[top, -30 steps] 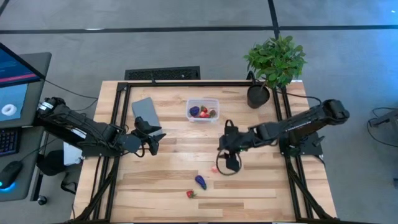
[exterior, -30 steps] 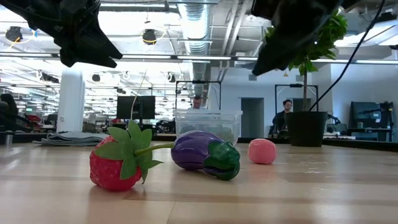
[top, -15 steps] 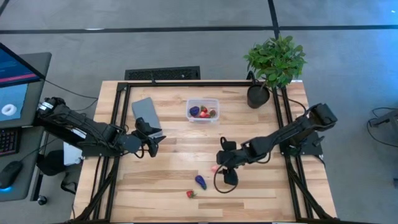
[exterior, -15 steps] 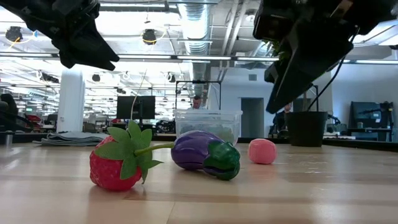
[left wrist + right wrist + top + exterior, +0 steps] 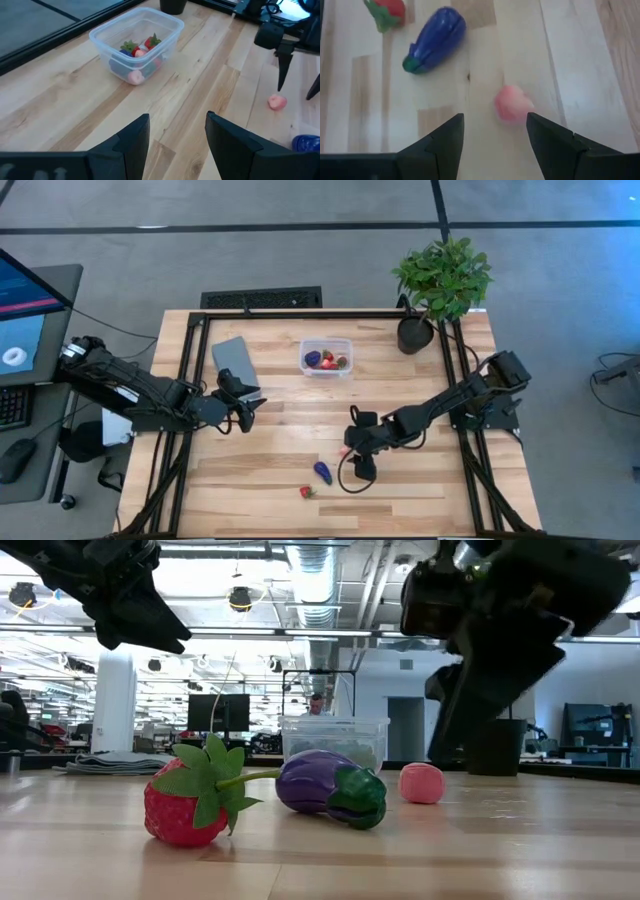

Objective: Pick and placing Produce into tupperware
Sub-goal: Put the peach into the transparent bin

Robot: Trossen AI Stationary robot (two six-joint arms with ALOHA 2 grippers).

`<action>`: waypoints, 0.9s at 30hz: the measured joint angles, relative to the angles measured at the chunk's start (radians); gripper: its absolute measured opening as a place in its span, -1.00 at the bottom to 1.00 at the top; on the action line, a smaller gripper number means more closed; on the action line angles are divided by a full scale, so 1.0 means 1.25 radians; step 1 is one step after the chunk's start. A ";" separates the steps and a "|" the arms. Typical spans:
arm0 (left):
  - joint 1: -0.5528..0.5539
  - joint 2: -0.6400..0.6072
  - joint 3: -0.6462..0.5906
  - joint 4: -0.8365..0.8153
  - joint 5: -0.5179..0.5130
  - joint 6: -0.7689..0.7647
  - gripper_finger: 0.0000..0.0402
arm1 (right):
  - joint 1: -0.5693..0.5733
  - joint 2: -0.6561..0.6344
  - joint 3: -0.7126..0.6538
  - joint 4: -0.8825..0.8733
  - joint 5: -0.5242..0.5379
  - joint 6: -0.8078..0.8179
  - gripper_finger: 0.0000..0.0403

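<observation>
Three loose toy pieces lie on the table near its near edge: a pale pink piece [image 5: 512, 104] [image 5: 421, 783], a purple eggplant [image 5: 435, 40] [image 5: 330, 788] and a red strawberry [image 5: 185, 805] [image 5: 307, 492]. The clear tupperware [image 5: 326, 358] [image 5: 137, 42] stands toward the far edge with several pieces inside. My right gripper [image 5: 495, 135] [image 5: 352, 452] hovers open just above the pink piece, touching nothing. My left gripper [image 5: 177, 137] [image 5: 240, 405] waits open over the left part of the table, facing the tub.
A folded grey cloth [image 5: 234, 358] lies left of the tub. A potted plant [image 5: 440, 280] stands at the far right corner. Black rails [image 5: 185, 380] run along the table's sides. Bare wood [image 5: 280, 440] stretches between the two grippers.
My right gripper has moved toward the near edge and slightly left while sinking low over the pink piece, staying open. The toy pieces, the tub and the left arm have kept still.
</observation>
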 joint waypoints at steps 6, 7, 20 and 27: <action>0.000 0.000 0.000 -0.003 0.000 0.000 -0.10 | -0.018 0.000 0.000 0.002 0.018 0.009 0.20; 0.000 0.000 0.000 -0.005 0.000 0.000 -0.10 | -0.021 0.000 0.000 0.003 0.019 0.009 0.20; 0.000 0.000 0.000 -0.013 0.000 0.000 -0.10 | -0.027 0.000 0.000 0.002 0.009 0.008 0.20; 0.000 0.000 0.000 -0.013 0.000 0.000 -0.10 | -0.027 -0.001 0.000 0.003 0.009 -0.009 0.20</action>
